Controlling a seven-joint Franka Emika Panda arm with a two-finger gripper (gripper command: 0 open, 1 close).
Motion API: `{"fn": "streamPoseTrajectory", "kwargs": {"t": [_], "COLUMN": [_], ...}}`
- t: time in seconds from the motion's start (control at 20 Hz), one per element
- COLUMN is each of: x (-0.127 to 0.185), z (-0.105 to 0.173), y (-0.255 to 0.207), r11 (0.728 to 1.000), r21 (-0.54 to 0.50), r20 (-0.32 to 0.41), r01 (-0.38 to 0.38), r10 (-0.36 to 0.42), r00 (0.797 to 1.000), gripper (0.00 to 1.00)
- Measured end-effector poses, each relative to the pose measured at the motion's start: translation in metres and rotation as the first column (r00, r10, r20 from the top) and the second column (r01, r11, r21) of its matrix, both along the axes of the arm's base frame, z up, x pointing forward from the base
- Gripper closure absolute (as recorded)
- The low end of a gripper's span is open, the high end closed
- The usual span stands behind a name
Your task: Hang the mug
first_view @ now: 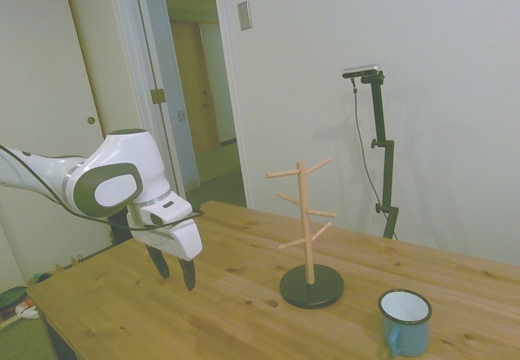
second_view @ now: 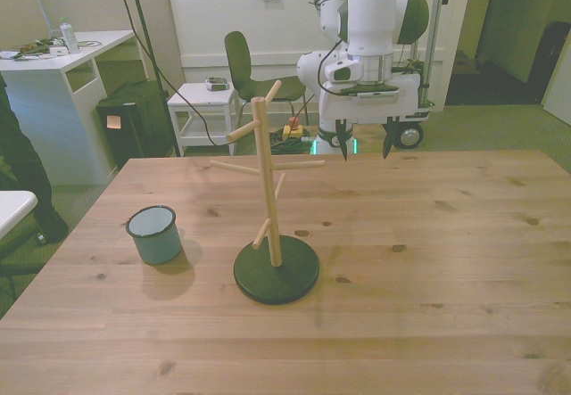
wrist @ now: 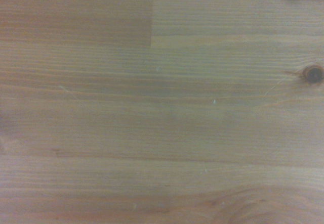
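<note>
The mug [first_view: 405, 322] [second_view: 155, 234] is small, blue enamel with a white inside, and stands upright on the table toward the front view's left. Beside it rises a wooden peg stand [first_view: 305, 223] [second_view: 267, 190] on a round dark base [second_view: 277, 271], its pegs all bare. My gripper [first_view: 174, 270] [second_view: 365, 144] hovers a little above the table near its far edge, well away from both mug and stand. Its two dark fingers [second_view: 343, 143] point down, spread apart, with nothing between them. The wrist view holds only bare wood grain [wrist: 162, 107].
The wooden table [second_view: 428, 252] stretches wide on the front view's right. Behind it stand a chair [second_view: 243, 63], a small white side table [second_view: 205, 101] and a white desk [second_view: 62, 65]. A person's dark trouser leg shows at the front view's left edge.
</note>
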State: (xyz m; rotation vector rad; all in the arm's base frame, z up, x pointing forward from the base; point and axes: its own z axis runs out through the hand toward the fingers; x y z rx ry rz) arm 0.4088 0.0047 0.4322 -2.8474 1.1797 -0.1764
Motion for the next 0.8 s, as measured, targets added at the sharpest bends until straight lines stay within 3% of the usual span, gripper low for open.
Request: {"fn": "streamPoseTrajectory", "kwargs": {"t": [0.2,0.45,0.8], "x": [0.002,0.014,0.049], "z": [0.004,0.022,0.022], "y": [-0.020,-0.088,-0.166], "r11": [0.999,0.992,0.982], "r21": [0.012,0.042,0.056], "r20": [0.007,0.019,-0.014], "r01": [0.037,0.115,0.183], "r10": [-0.037,-0.116,-0.182], "r00": [0.999,0.993,0.983], "gripper": [0.00,0.00,0.00]}}
